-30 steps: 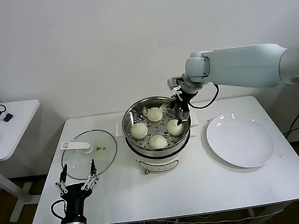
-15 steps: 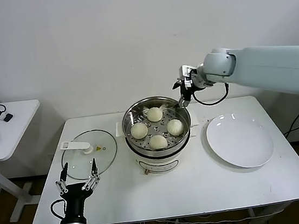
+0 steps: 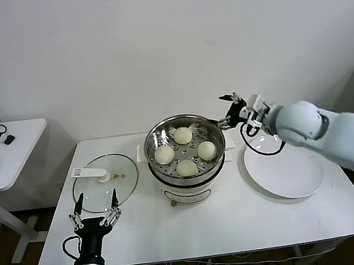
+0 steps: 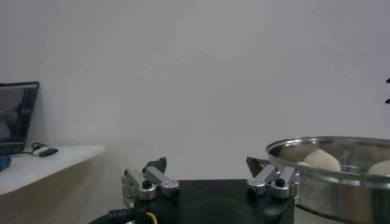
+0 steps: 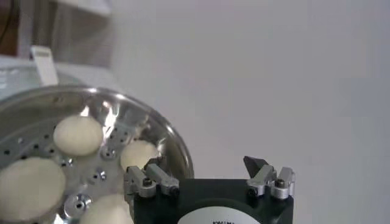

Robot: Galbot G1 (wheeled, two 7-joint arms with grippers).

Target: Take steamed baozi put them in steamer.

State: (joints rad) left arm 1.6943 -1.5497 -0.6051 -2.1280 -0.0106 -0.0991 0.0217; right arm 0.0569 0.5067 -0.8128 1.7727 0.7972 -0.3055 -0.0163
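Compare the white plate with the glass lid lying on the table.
The plate is opaque white and lies on the steamer's right; the glass lid is see-through, showing the table, and lies on its left. The lid carries a white handle; the plate is bare. Both are round and flat.

4 round white baozi (image 3: 184, 151) sit apart in shiny round steamer (image 3: 157, 168) w/ holes, on the counter (image 3: 240, 222)
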